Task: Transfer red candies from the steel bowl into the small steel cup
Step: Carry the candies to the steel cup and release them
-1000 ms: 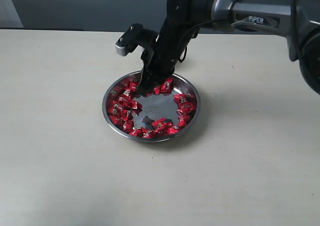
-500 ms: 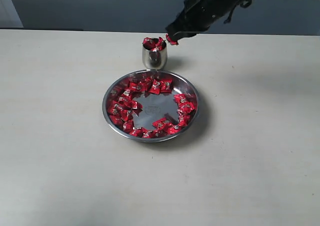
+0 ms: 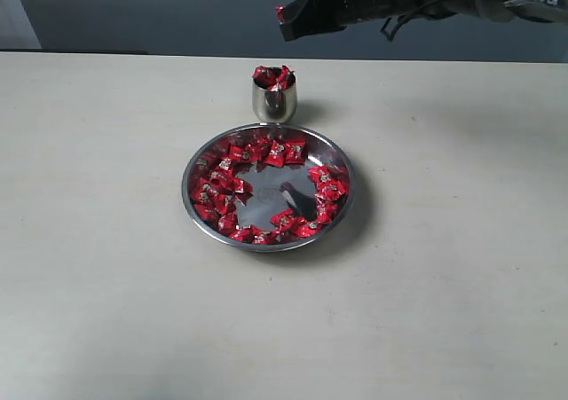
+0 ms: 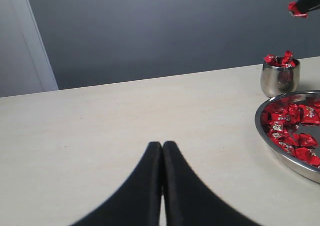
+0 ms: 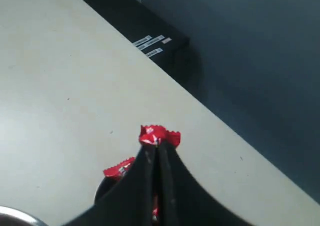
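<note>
The steel bowl [image 3: 346, 207] lies mid-table with red candies [image 3: 266, 152] ringing its bare centre; it also shows in the left wrist view as the bowl [image 4: 261, 131]. Behind it stands the small steel cup [image 3: 273, 105], heaped with red candies [image 3: 272, 76]; the left wrist view shows this cup [image 4: 280, 78] too. My right gripper [image 3: 284, 15] hangs high above and slightly right of the cup, shut on one red candy [image 5: 158, 136], which the left wrist view catches as a red candy [image 4: 297, 9]. My left gripper [image 4: 162, 146] is shut on nothing, high over bare table left of the bowl.
The table's far edge [image 5: 200, 103] runs just behind the cup, with a dark wall and a black labelled box [image 5: 150, 40] beyond it. A pale wall strip [image 4: 30, 40] stands at the far left.
The right gripper left the bowl with a candy, passed close over the cup, and has since risen higher above it, still pinching the candy. The cup, earlier hidden behind the arm, now shows.
</note>
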You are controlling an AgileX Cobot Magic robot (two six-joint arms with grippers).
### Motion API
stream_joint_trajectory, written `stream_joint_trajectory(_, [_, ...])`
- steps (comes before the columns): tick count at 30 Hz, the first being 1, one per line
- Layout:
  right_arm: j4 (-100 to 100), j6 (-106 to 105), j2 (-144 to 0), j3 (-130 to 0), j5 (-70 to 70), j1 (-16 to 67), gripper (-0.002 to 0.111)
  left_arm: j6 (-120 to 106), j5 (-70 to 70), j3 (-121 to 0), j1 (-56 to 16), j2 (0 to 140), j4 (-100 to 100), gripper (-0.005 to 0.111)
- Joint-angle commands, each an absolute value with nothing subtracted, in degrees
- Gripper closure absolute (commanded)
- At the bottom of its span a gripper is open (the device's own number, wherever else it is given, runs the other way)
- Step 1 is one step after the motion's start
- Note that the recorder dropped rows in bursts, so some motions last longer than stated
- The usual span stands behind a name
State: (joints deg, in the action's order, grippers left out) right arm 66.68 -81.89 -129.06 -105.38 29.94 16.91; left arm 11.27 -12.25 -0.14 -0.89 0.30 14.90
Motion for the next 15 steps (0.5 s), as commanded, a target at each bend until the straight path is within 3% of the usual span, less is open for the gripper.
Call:
stream_joint_trajectory(1, [68.46, -82.89, -133.66, -109.06, 30.95, 16.69, 0.109, 11.48, -11.92, 0.0, -1.25, 0.0, 14.67, 0.106])
stream_joint_trajectory(15, [65.71, -82.89, -139.19, -112.43, 35.2, 16.69, 0.109, 11.48, -11.92, 0.0, -1.25, 0.0, 14.67, 0.106])
